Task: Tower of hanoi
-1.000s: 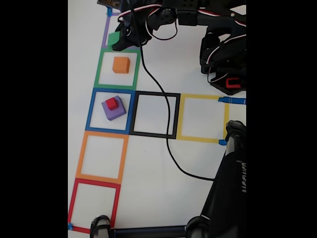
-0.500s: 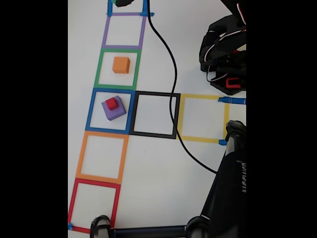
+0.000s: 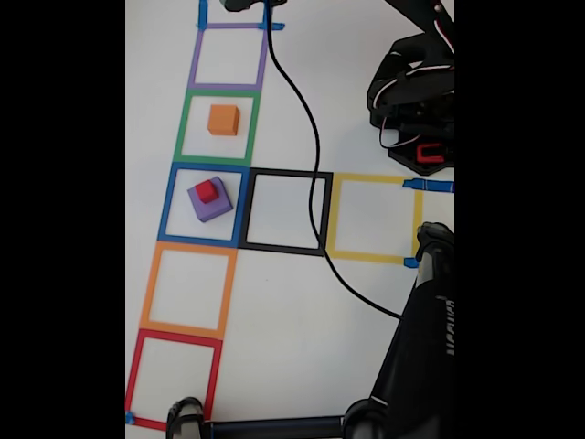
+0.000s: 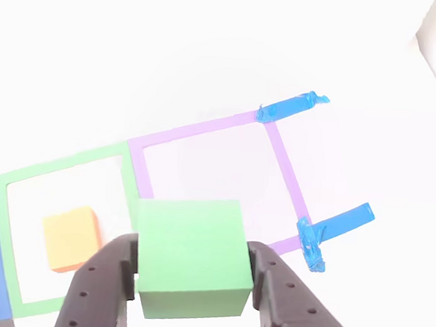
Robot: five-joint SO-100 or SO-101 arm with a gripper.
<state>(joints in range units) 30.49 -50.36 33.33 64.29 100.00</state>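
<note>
In the other view my gripper point(image 4: 191, 285) is shut on the green cube point(image 4: 192, 256), which hangs above the purple tape square point(image 4: 281, 164). The orange cube point(image 4: 69, 237) lies to its left inside the green tape square. In the fixed view the orange cube point(image 3: 223, 120) sits in the green square, and the red cube point(image 3: 207, 190) rests on the purple cube point(image 3: 211, 203) in the blue square. A dark tip of the arm point(image 3: 240, 4) shows at the top edge, beyond the purple square.
The arm's base point(image 3: 416, 110) stands at the right of the fixed view, and its black cable point(image 3: 311, 155) runs across the black square. A black stand point(image 3: 420, 347) fills the lower right. Orange, red, black and yellow tape squares hold nothing.
The arm has swung from over the green and purple squares towards the top edge of the fixed view, carrying the green cube. The other cubes have not moved.
</note>
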